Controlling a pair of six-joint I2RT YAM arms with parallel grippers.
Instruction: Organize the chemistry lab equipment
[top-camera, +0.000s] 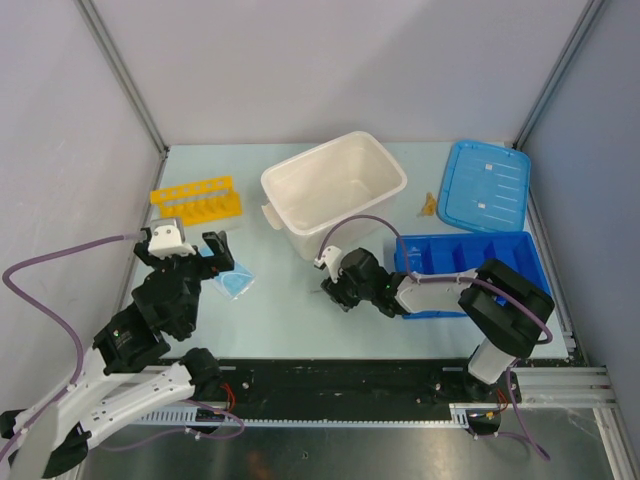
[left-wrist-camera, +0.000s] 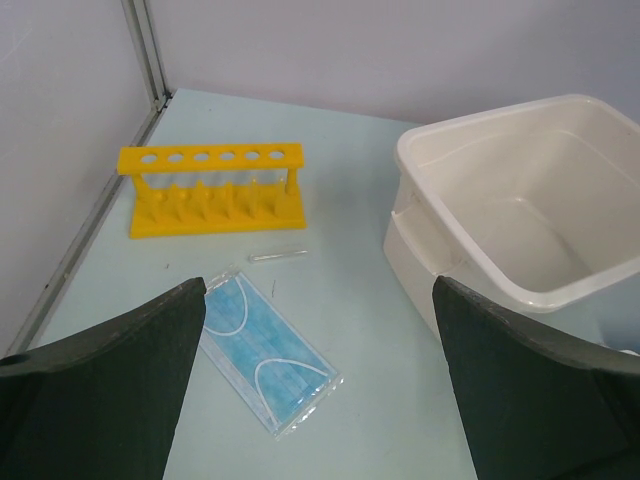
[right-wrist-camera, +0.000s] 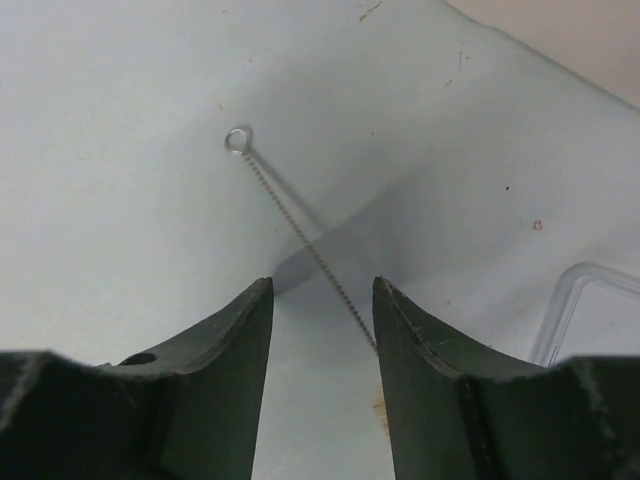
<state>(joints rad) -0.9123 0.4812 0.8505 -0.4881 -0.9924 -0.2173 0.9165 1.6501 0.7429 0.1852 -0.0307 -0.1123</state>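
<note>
Right gripper (right-wrist-camera: 320, 288), far nearer than the wide-open, empty left gripper (left-wrist-camera: 318, 290), sat half-open clamping nothing, straddling the wire brush (right-wrist-camera: 290, 215) lying on the table (right-wrist-camera: 120, 200), long axis diagonal from between the fingers (right-wrist-camera: 220, 360) to its loop (right-wrist-camera: 237, 139) upper left.

Table (top-camera: 290, 300), yellow rack (top-camera: 197, 201), white tub (top-camera: 345, 190), blue lid (top-camera: 486, 186), blue tray (top-camera: 520, 241)

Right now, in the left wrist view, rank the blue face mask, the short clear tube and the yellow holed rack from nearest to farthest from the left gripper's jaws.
1. Pale blue wrapped face mask: nearest, lying flat just ahead.
2. Short clear tube: just beyond the mask.
3. Yellow holed plastic tube rack: farthest, back left.
</note>
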